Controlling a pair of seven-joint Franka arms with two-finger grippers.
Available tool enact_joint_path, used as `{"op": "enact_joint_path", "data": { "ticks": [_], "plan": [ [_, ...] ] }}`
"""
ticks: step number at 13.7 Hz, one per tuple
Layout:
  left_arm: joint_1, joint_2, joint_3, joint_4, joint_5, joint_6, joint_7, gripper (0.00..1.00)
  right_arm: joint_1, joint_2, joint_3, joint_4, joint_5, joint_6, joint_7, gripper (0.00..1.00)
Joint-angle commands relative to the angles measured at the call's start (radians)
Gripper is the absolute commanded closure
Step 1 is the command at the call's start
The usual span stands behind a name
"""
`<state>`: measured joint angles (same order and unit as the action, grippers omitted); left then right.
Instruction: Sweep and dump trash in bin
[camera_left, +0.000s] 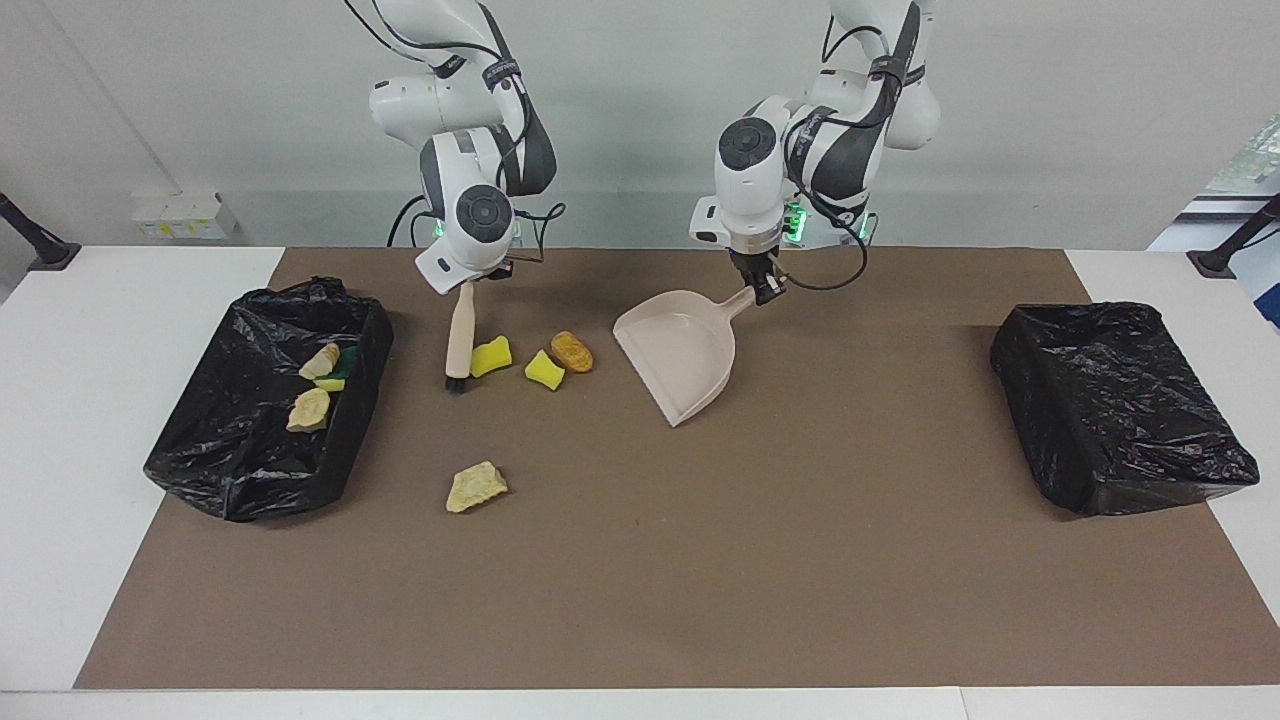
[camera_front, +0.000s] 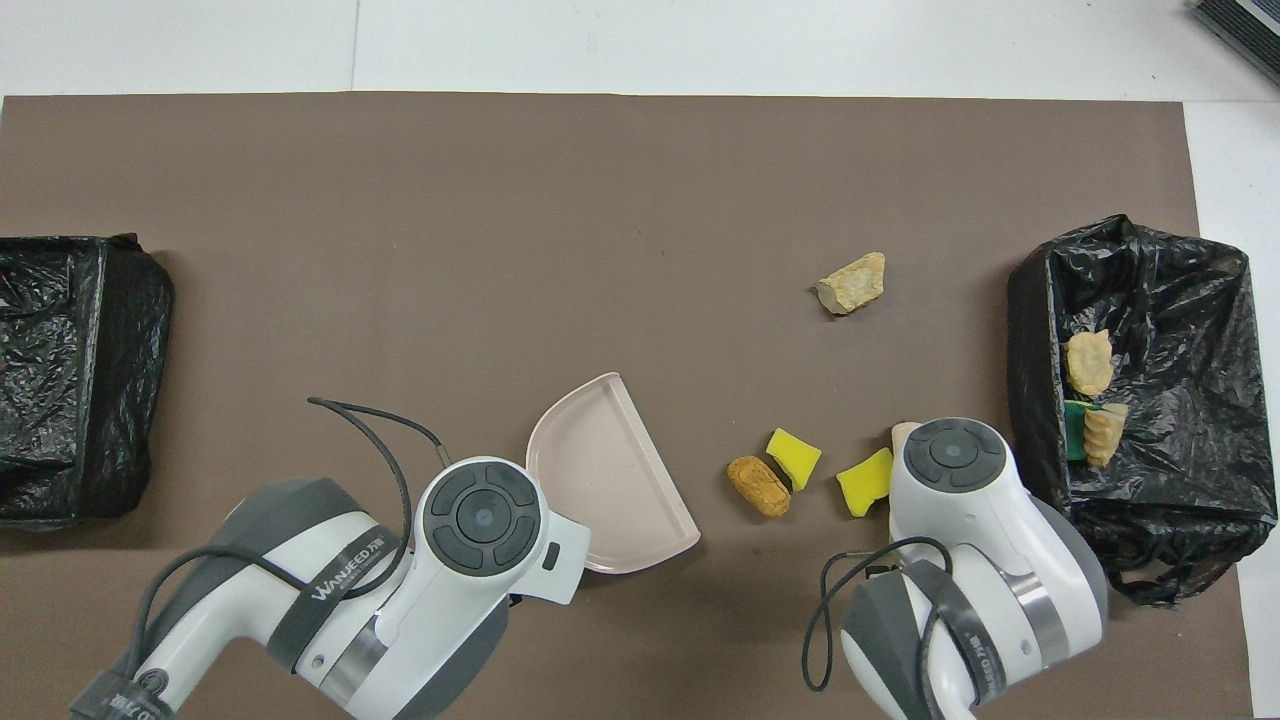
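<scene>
My right gripper (camera_left: 470, 285) is shut on the beige brush (camera_left: 461, 340), whose bristles rest on the mat against a yellow sponge chunk (camera_left: 491, 356). Beside it lie a second yellow chunk (camera_left: 544, 370) and an orange-brown bread piece (camera_left: 572, 351). My left gripper (camera_left: 765, 288) is shut on the handle of the beige dustpan (camera_left: 680, 350), whose mouth faces these scraps. A pale beige lump (camera_left: 476, 487) lies alone, farther from the robots. The overhead view shows the dustpan (camera_front: 605, 480), chunks (camera_front: 793, 457) (camera_front: 866, 481), bread (camera_front: 758, 486) and lump (camera_front: 852, 283); both grippers are hidden under their wrists.
A black-lined bin (camera_left: 250, 470) at the right arm's end of the table holds beige lumps (camera_left: 309, 410) and a yellow-green sponge scrap (camera_left: 329, 384). A second black-lined bin (camera_left: 1120, 405) stands at the left arm's end. A brown mat (camera_left: 700, 560) covers the table.
</scene>
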<state>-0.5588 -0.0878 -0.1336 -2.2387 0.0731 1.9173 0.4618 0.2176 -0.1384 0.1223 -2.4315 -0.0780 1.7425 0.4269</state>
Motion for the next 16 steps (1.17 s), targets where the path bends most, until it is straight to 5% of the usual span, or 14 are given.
{"op": "enact_joint_path", "data": {
  "ticks": [1,10,16],
  "plan": [
    [-0.009,0.005,0.009,-0.033,0.017,0.038,0.024,1.0,0.078,0.002,0.005,-0.017,0.07,0.058,0.146,1.0],
    [0.017,0.02,0.012,-0.03,0.017,0.091,0.143,1.0,0.215,0.239,0.007,0.201,0.369,0.163,0.374,1.0],
    [0.031,0.028,0.012,-0.033,0.017,0.134,0.156,1.0,0.341,0.224,0.007,0.204,0.498,0.215,-0.115,1.0]
  ]
}}
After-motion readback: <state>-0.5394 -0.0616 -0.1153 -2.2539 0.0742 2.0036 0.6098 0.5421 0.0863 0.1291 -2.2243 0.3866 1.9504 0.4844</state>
